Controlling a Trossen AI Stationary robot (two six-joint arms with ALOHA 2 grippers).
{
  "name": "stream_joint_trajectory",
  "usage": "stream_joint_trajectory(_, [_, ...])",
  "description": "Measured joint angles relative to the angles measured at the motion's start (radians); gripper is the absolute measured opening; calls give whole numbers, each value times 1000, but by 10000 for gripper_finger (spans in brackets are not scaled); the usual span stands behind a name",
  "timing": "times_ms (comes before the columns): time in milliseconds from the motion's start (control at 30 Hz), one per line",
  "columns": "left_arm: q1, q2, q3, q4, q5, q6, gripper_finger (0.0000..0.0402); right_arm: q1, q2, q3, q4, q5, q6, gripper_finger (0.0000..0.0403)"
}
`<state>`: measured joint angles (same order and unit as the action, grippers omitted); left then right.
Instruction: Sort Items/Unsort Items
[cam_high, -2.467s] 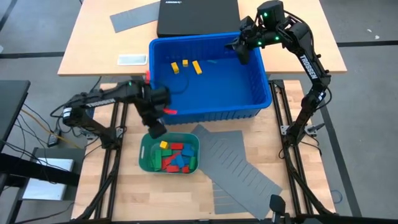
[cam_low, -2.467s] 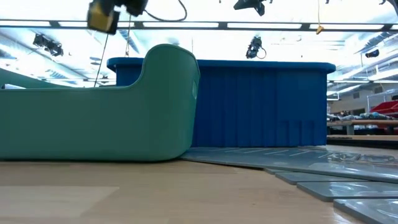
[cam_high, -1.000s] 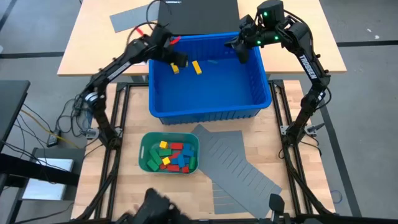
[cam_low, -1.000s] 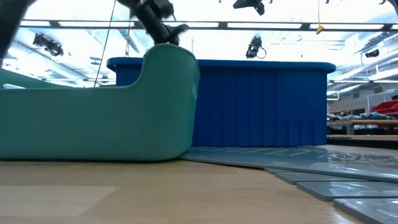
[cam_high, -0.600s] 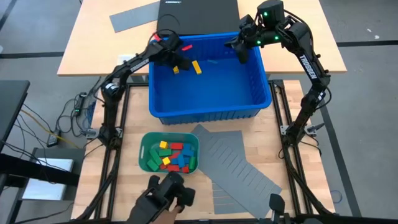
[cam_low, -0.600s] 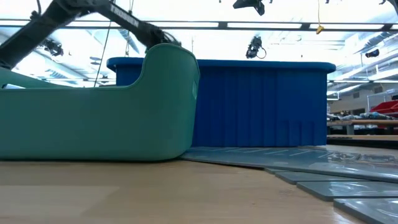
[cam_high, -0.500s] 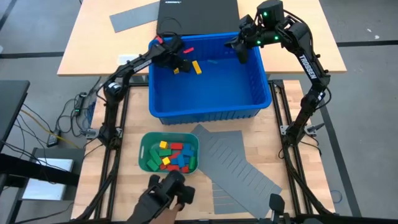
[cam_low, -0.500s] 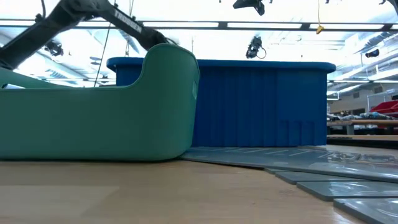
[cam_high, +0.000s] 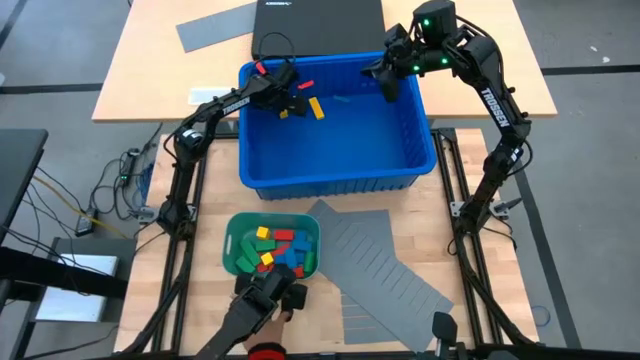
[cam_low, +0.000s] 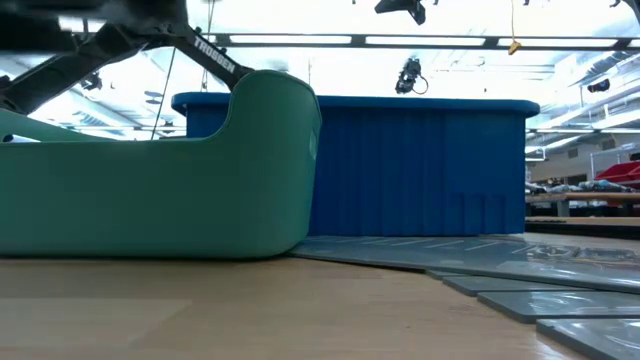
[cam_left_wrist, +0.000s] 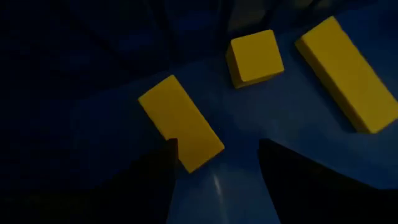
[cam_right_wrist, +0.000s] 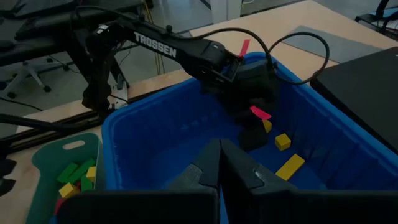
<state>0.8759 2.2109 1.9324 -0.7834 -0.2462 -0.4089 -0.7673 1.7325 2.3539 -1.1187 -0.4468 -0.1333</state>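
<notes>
Light wooden table (cam_high: 150, 60) seen from above, carrying a deep blue bin (cam_high: 335, 150), a teal-green tray (cam_high: 236, 258) near the front edge, grey slotted divider sheets (cam_high: 385, 265) fanned out beside the tray and partly under the bin, one more grey sheet (cam_high: 215, 27) at the far side, and a black case (cam_high: 317, 25) behind the bin; grey floor and loose cables surround the frame. The left gripper (cam_high: 290, 102) reaches over the bin's far left corner, fingers about half open and holding nothing, just above three yellow blocks (cam_high: 316, 108) lying on the bin floor. The remaining blocks (cam_high: 277, 250), red, yellow, green and blue, lie heaped in the tray. The right gripper (cam_high: 388, 82) waits over the bin's far right rim, its fingers closed together with nothing between them. A dark object at the front edge of the table, next to the tray, cannot be identified. The low view alone shows the room: ceiling light strips, hanging fixtures and shelving to the right, with the tray wall (cam_low: 150, 190) hiding the left end of the bin (cam_low: 430, 170). The left wrist view alone shows the yellow blocks close up, one long block (cam_left_wrist: 181, 132) lying just ahead of the parted fingertips (cam_left_wrist: 155, 180), apart from a short block (cam_left_wrist: 254, 57) and another long block (cam_left_wrist: 348, 73). The right wrist view shows the left arm (cam_right_wrist: 180, 46) across the bin and its own closed fingers (cam_right_wrist: 221, 171).
</notes>
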Motion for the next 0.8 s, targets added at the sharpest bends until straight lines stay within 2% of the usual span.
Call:
stream_joint_trajectory(533, [42, 50, 4, 29, -17, 2, 230, 0, 0, 0, -2, -2, -12, 2])
stream_joint_trajectory(800, [36, 71, 1, 24, 66, 100, 230, 0, 0, 0, -4, -2, -27, 2])
